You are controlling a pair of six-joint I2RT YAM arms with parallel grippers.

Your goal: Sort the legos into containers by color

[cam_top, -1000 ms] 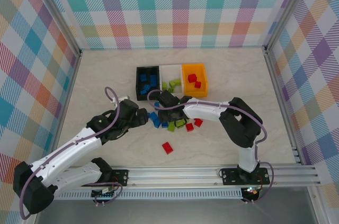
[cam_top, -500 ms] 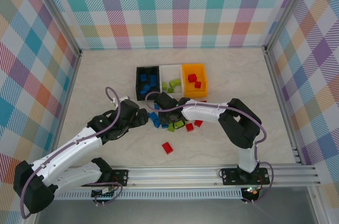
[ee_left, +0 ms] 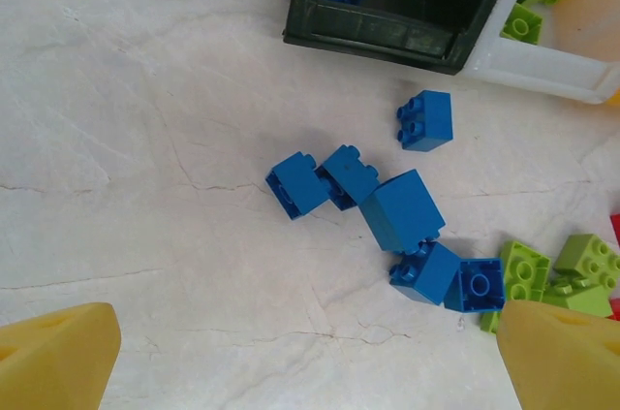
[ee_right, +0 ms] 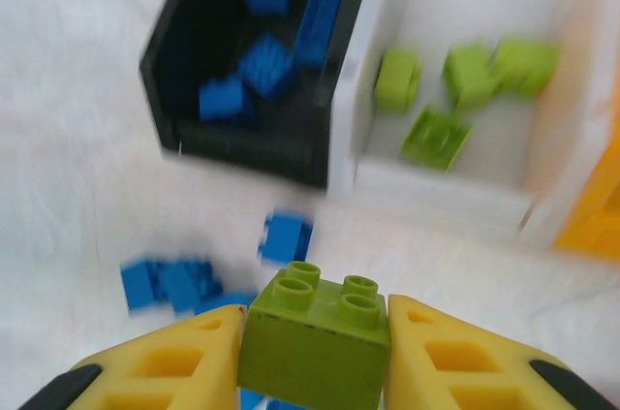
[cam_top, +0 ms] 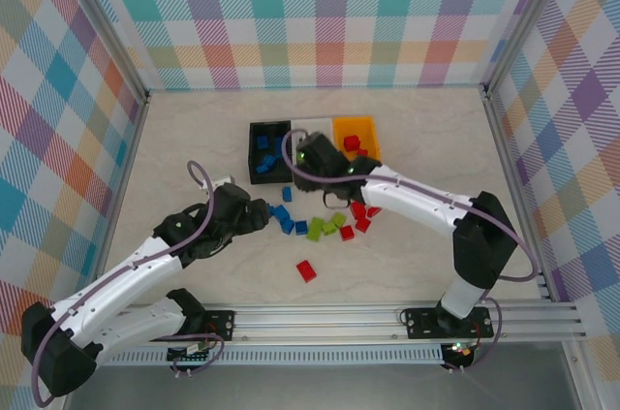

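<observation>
The right claw [ee_right: 315, 376] is clamped on a lime green block [ee_right: 318, 328], studs up, squeezed between its two yellow fingers [ee_right: 170, 362]. That wrist view is blurred, and the lower part of the block is cut off by the frame edge. Beyond it stand the black bin [ee_right: 242, 148] with blue blocks [ee_right: 266, 61] inside and the white bin [ee_right: 436, 187] with green blocks [ee_right: 431, 134]. Just a strip of the orange bin [ee_right: 593, 221] shows at the right edge.

From above, the right claw [cam_top: 308, 163] hangs over the near edge of the white bin [cam_top: 315, 124] and hides most of it; the held block cannot be made out there. The orange bin [cam_top: 373, 139] holds red blocks [cam_top: 351, 142].

The left claw [ee_left: 308, 362] stands wide open with nothing between its fingertips [ee_left: 53, 357], which are cut off at the bottom corners. It hovers above the loose blue blocks [ee_left: 402, 211] on the table [ee_left: 145, 139]. Loose green blocks [ee_left: 581, 260] are partly cut off at the right edge. From above, loose red blocks [cam_top: 360, 216] lie beside them, one [cam_top: 306, 270] well apart.
</observation>
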